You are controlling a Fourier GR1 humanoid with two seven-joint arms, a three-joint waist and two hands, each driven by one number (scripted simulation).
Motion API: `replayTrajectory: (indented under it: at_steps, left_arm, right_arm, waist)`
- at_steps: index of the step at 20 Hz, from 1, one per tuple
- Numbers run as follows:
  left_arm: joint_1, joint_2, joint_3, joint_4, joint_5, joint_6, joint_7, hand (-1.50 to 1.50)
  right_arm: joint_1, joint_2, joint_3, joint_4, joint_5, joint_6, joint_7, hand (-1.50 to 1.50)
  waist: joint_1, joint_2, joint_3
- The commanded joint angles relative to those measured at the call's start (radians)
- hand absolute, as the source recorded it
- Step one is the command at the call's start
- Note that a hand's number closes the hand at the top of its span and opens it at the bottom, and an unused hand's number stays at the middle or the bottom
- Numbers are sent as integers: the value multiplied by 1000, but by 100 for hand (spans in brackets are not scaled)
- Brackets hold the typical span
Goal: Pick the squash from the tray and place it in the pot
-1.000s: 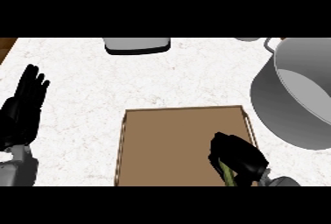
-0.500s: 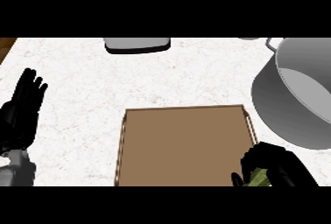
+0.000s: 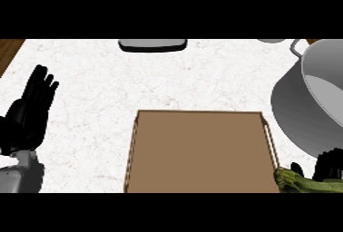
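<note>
My left hand (image 3: 30, 113) rested at the far left of the head view, fingers straight and pointing up, held close together, holding nothing. It sat over the white speckled counter (image 3: 167, 77), well apart from everything else. The grey forearm below it ran off the lower edge.

Further right, a dark flat object (image 3: 153, 44) lay at the counter's far edge, cut off by the top of the view, so I could not tell what it was.

In the middle stood the brown tray (image 3: 201, 154), its floor bare, with a thin raised rim along its left and right sides. Its near end ran out of view.

Just right of the tray's right rim, at the lower edge, was the squash (image 3: 303, 182), green and bumpy, held up in my right hand beside the tray. My right hand (image 3: 328, 166) showed just above and behind it as a cluster of dark fingers. It seemed to be curled round the squash, though only a small part of the hand was in view and much of the squash was cut off.

Above that, the big grey pot (image 3: 295, 113) filled the right side, its pale inside open, and the squash was not in it. The pot stood close beside the tray's right rim.
</note>
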Motion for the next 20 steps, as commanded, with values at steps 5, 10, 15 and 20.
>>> replayTrajectory:
  at_steps: [5, 10, 15, 20]
  left_arm:
    - [-16, -29, -21, 55, -24, 1, -42, 0]
    - [-25, -33, -25, 25, -19, -4, -13, 0]
    - [7, -31, -38, -59, -36, 2, 31, 0]
    - [-55, -4, 0, 18, 4, -33, 12, 0]
  right_arm:
    - [-150, -44, -337, -19, -344, 126, 81, 150]
    - [-307, -137, -471, 242, -465, 142, 61, 150]
    - [-393, -159, -510, 507, -437, 41, -86, 150]
    - [-377, -294, -464, 611, -28, -151, -199, 150]
  waist:
    - [9, 4, 0]
    - [26, 5, 1]
    - [36, 5, 1]
    - [55, 18, 2]
